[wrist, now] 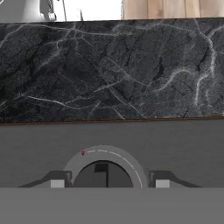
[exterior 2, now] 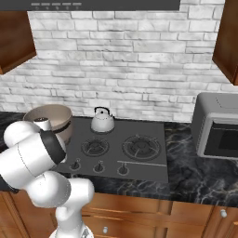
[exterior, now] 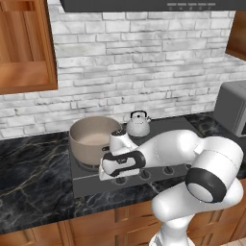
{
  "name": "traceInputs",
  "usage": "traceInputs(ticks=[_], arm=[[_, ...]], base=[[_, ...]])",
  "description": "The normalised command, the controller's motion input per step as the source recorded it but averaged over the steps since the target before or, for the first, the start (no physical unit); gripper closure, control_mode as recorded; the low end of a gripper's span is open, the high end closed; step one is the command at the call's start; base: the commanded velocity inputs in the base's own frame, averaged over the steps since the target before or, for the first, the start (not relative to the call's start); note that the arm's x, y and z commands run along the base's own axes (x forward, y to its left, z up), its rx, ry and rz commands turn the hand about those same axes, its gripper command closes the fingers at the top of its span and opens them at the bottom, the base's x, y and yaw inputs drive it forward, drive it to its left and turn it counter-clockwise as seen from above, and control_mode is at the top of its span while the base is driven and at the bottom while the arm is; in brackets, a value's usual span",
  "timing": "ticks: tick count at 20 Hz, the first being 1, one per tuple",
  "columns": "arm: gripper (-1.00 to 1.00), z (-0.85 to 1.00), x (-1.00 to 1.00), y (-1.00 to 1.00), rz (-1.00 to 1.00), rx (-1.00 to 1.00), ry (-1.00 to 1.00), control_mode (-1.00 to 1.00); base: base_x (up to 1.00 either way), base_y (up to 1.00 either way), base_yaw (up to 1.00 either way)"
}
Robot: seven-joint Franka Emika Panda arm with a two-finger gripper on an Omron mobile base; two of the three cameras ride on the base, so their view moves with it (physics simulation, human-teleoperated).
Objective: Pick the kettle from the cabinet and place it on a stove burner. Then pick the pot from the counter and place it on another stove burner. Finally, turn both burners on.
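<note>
The small silvery kettle (exterior: pixel 138 124) (exterior 2: pixel 102 121) stands on a rear burner of the dark grey cooktop (exterior 2: pixel 139 171). Left of it, the wide beige pot (exterior: pixel 93 137) (exterior 2: pixel 51 118) sits on the left burner. My gripper (wrist: pixel 109 183) (exterior: pixel 114 177) points down at the front row of knobs. In the hand view a dark round knob (wrist: pixel 103 175) with a pale dial ring sits between my fingertips (wrist: pixel 57 183). They stand on either side of it with a small gap on each side, open. Two black ringed burners (exterior 2: pixel 95 147) (exterior 2: pixel 141 147) are bare.
Black marble counter (exterior: pixel 33 168) (exterior 2: pixel 204 172) runs on both sides of the cooktop. A grey microwave (exterior 2: pixel 218 128) (exterior: pixel 233 108) stands at the right. The wooden wall cabinet (exterior: pixel 24 43) hangs upper left, and a range hood (exterior: pixel 153 5) is overhead. More knobs (exterior 2: pixel 98 167) (exterior 2: pixel 123 169) lie to the right.
</note>
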Motion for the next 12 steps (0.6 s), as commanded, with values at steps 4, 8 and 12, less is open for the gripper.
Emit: traceInputs(ticks=[4,8,12], arm=[[1.00,-0.01,0.00,0.00,0.01,0.00,0.00,-1.00],[1.00,-0.12,0.04,0.00,0.08,0.00,0.00,-1.00],[1.00,-0.19,0.00,0.00,0.17,0.00,-0.01,-1.00]], base=[[0.00,0.00,0.00],[0.00,0.00,0.00],[0.00,0.00,0.00]])
